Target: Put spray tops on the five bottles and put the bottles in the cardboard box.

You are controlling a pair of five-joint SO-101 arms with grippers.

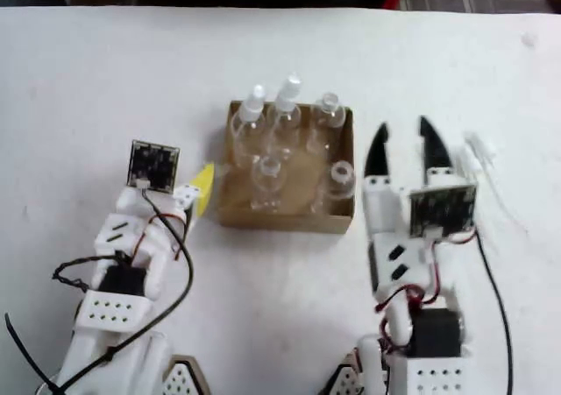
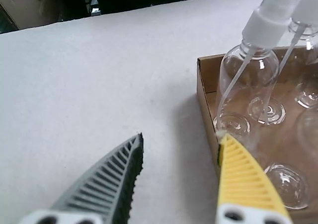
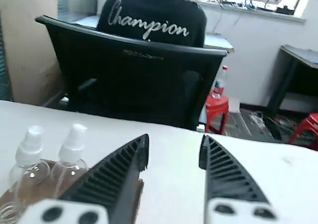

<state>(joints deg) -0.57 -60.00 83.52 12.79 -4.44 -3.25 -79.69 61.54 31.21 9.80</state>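
Note:
The cardboard box point(image 1: 230, 211) sits mid-table and holds several clear bottles. Two at its back carry white spray tops point(image 1: 248, 123) point(image 1: 285, 115). The other three point(image 1: 327, 119) point(image 1: 267, 180) point(image 1: 339, 185) stand with bare necks. My left gripper point(image 2: 181, 139) is open beside the box's left wall point(image 2: 204, 100), with its yellow fingertip point(image 2: 226, 142) at that wall's rim and nothing between the fingers. My right gripper point(image 1: 405, 145) is open and empty, just right of the box. Loose white spray tops point(image 1: 478, 154) lie on the table to its right. The two capped bottles point(image 3: 30, 154) point(image 3: 72, 149) appear in the right wrist view.
White table point(image 1: 105, 80) with free room to the left of and behind the box. A black office chair point(image 3: 134, 80) with a seated person stands beyond the far table edge. Arm bases and cables occupy the near edge.

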